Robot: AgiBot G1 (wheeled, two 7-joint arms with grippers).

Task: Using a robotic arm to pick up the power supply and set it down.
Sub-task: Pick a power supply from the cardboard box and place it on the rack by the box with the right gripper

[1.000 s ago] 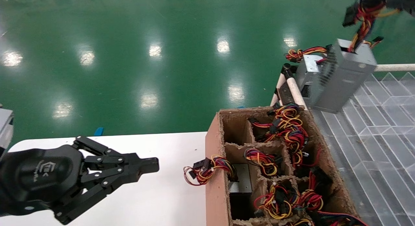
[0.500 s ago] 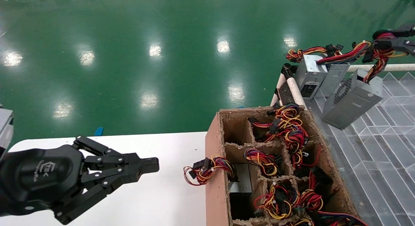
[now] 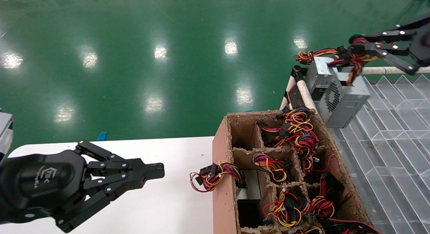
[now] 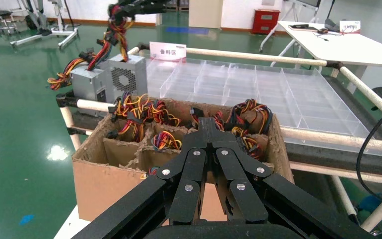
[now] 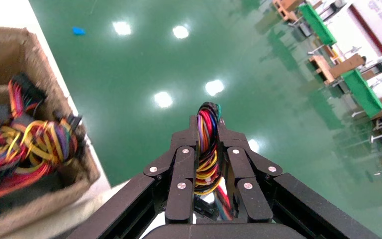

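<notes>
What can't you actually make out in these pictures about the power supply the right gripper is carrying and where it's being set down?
- Whether the power supply rests on the clear tray: head view, its underside is hidden.
- The power supply in the right wrist view: only its wire bundle, clamped in the right gripper, shows.
- The left gripper is parked over the white table.

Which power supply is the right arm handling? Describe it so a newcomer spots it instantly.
Find the clear plastic tray rack beyond the cardboard box. At its far corner two grey units stand together; the power supply is the nearer, with a round vent grille. Unlike its neighbour, its wire bundle is pinched in the right gripper.
</notes>
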